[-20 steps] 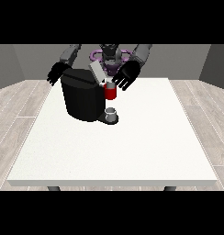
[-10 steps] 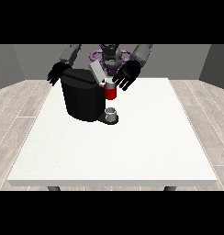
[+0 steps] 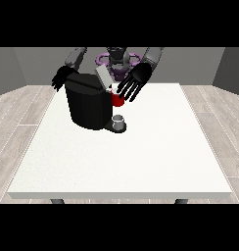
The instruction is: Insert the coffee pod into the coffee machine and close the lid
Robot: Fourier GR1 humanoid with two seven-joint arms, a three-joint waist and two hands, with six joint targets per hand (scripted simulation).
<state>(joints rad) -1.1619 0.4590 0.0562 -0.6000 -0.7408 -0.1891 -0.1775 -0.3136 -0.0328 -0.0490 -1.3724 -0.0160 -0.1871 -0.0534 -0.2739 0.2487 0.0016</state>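
The coffee machine (image 3: 89, 105) stands on the white table (image 3: 141, 157), at the robot's side of it, and its grey lid (image 3: 103, 78) is raised and tilted. The hand at the view's right (image 3: 135, 82) hangs just above the machine's front, with its fingers straight and spread, holding nothing. A red thing at the machine (image 3: 117, 99) shows directly under these fingers. The hand at the view's left (image 3: 59, 79) is behind the machine's far corner; I cannot tell how its fingers lie.

A small grey thing (image 3: 119, 119) sits on the machine's base, below the red thing. It looks like a little cup, not the coffee pod; I cannot say from this view where the pod is.

In my judgement, the step in hand is pressing the pod down into its holder, because the hand is at the machine's front and the lid is still up; closing the lid comes after. To do it well, the open hand should press the pod straight down, not sideways. The other hand could steady the machine's body so that it does not slide.
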